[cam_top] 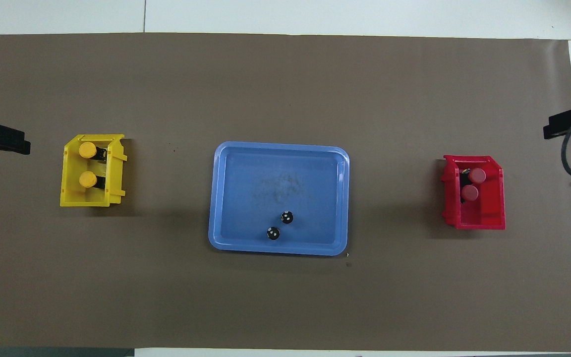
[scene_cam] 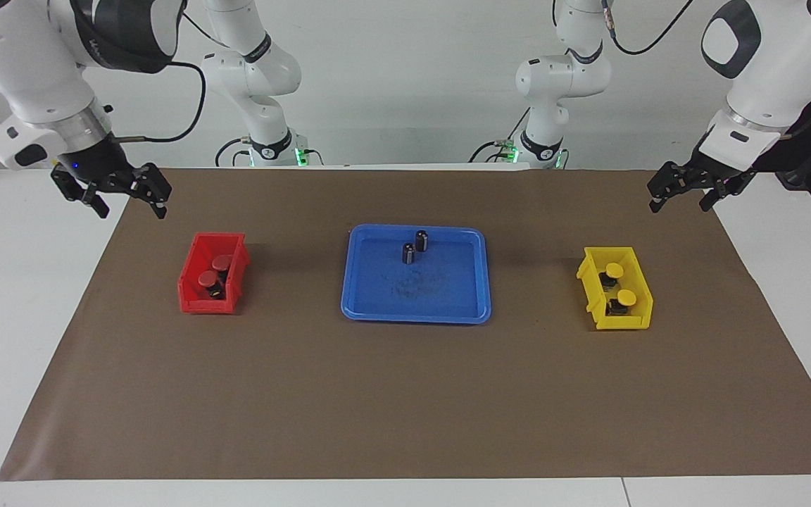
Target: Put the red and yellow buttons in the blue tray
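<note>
Two red buttons (scene_cam: 220,262) (scene_cam: 207,279) sit in the small red bin (scene_cam: 191,292) toward the right arm's end; they also show in the overhead view (cam_top: 477,174) (cam_top: 470,192). Two yellow buttons (scene_cam: 614,270) (scene_cam: 626,297) sit in the small yellow bin (scene_cam: 624,324) toward the left arm's end, also seen from overhead (cam_top: 87,149) (cam_top: 87,179). The blue tray (scene_cam: 441,292) (cam_top: 246,193) lies mid-table between the bins. My right gripper (scene_cam: 131,211) (cam_top: 568,124) is open, raised over the mat's edge near the red bin. My left gripper (scene_cam: 679,207) (cam_top: 3,139) is open, raised over the mat's edge near the yellow bin.
Two small dark cylinders (scene_cam: 422,240) (scene_cam: 409,253) stand in the blue tray, in the part nearer to the robots; overhead they show as two dark spots (cam_top: 287,217) (cam_top: 273,233). A brown mat (scene_cam: 405,408) covers the white table.
</note>
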